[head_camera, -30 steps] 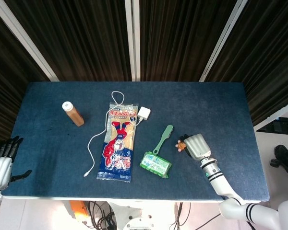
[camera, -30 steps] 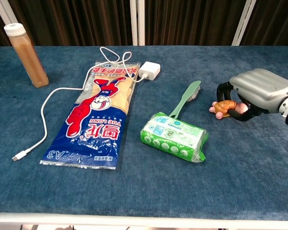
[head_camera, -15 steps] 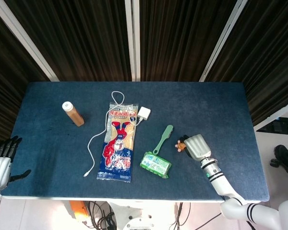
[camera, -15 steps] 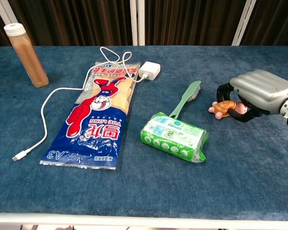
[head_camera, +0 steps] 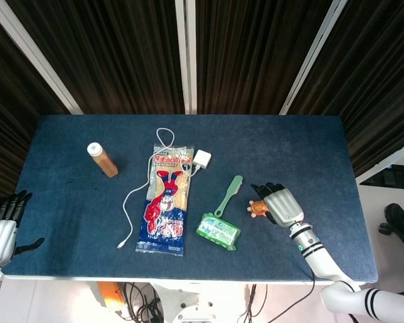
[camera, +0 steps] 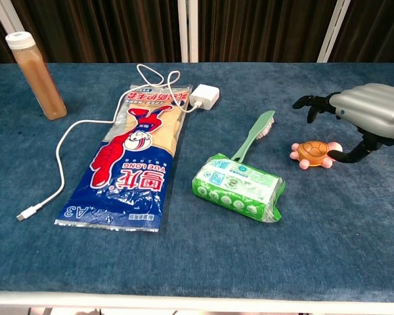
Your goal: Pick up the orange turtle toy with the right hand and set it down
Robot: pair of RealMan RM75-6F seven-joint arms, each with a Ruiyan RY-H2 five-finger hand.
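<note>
Since a second ago our right hand [camera: 364, 118] has let go of the small orange turtle toy with pink feet [camera: 312, 153] and spread its fingers, holding nothing. We judge the task nearly finished: the toy sits upright on the blue fabric-covered table [camera: 184, 262], between the green brush [camera: 253, 136] and our palm. It lies just below and left of the hand, the thumb tip close beside it. Only withdrawing remains. Our left hand [head_camera: 1, 232] hangs empty and spread off the table's left edge.
</note>
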